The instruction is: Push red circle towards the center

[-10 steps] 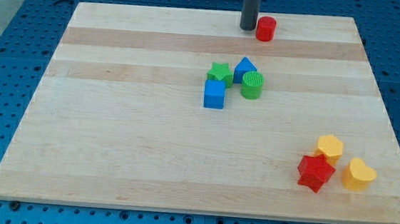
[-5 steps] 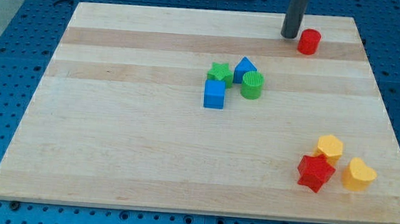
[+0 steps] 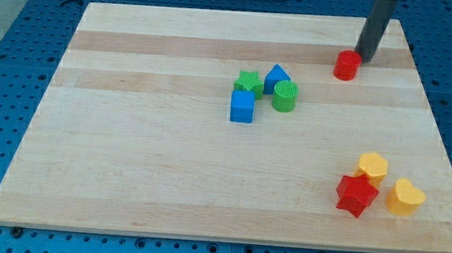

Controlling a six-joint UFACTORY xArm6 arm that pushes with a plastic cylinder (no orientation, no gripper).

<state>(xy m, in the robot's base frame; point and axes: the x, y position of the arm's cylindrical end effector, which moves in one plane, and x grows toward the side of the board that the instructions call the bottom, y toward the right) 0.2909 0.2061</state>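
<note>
My tip, a bare rod end effector grasping nothing, rests on the desk. Red circle sits just beside it, toward the view's lower left, apparently touching. Green circle lies further lower-left.

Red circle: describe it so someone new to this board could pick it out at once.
Start at the wooden board's top-right corner in the view. Just below it, my tip sits against the upper right of the red circle, a small squat cylinder standing apart from every other block. The only other red piece, the red star, sits at bottom right among yellow blocks.
</note>
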